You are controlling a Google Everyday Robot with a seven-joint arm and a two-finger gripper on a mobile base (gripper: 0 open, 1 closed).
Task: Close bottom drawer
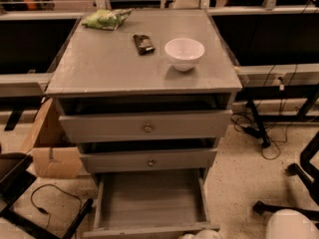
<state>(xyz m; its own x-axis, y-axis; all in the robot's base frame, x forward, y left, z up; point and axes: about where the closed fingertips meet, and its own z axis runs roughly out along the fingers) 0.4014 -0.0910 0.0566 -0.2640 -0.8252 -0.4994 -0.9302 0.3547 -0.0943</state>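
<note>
The bottom drawer (149, 199) of the grey cabinet (99, 68) is pulled far out, showing its bare grey plank interior. Its shallow front panel (144, 231) lies at the bottom edge of the view, and its knob is hidden. The two wider drawers above, the top one (147, 127) and the middle one (149, 160), each stand slightly out and show brass knobs. Only a pale bit of my gripper (200, 235) shows at the bottom edge, just in front of the panel's right end.
On the cabinet top lie a green bag (105, 19), a dark packet (143, 44) and a white bowl (184, 53). A cardboard box (50, 148) stands to the left, with cables (50, 203) on the floor. Chair legs (299, 173) and a white rounded body (291, 225) are on the right.
</note>
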